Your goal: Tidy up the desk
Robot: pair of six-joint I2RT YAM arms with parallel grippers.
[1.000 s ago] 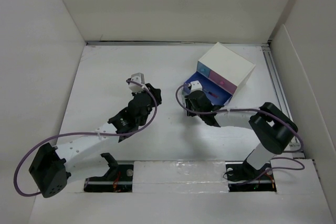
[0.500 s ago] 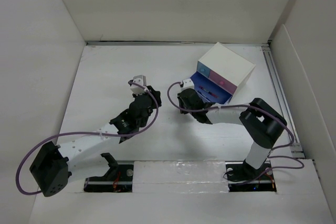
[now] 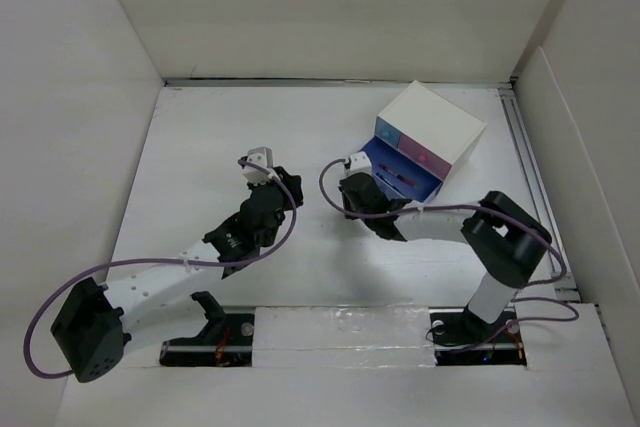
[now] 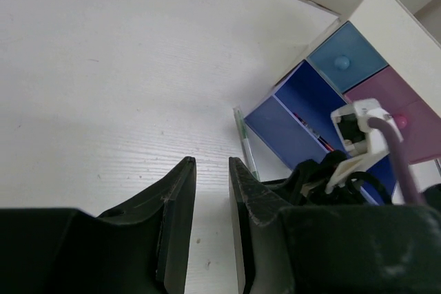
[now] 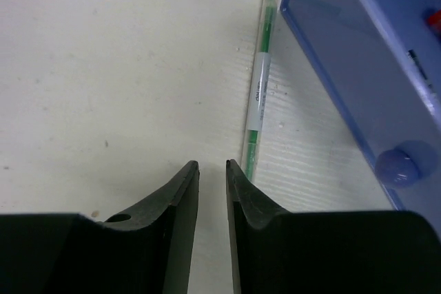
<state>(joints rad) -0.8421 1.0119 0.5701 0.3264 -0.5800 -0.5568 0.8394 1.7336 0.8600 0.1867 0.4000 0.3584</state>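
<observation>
The desk is a white tabletop walled by white panels. A green and white pen lies on it beside the open blue drawer of a small white drawer box. The pen also shows in the left wrist view. My right gripper is low over the desk, its tips just left of the pen's near end, jaws almost together with nothing between them. My left gripper hovers over bare desk left of the right wrist, jaws almost together and empty.
The drawer box holds a shut blue drawer and a shut pink drawer. The open drawer has a round knob and something red inside. Side panels wall the desk.
My right gripper has moved slightly left, still by the open drawer. My left gripper has barely moved.
</observation>
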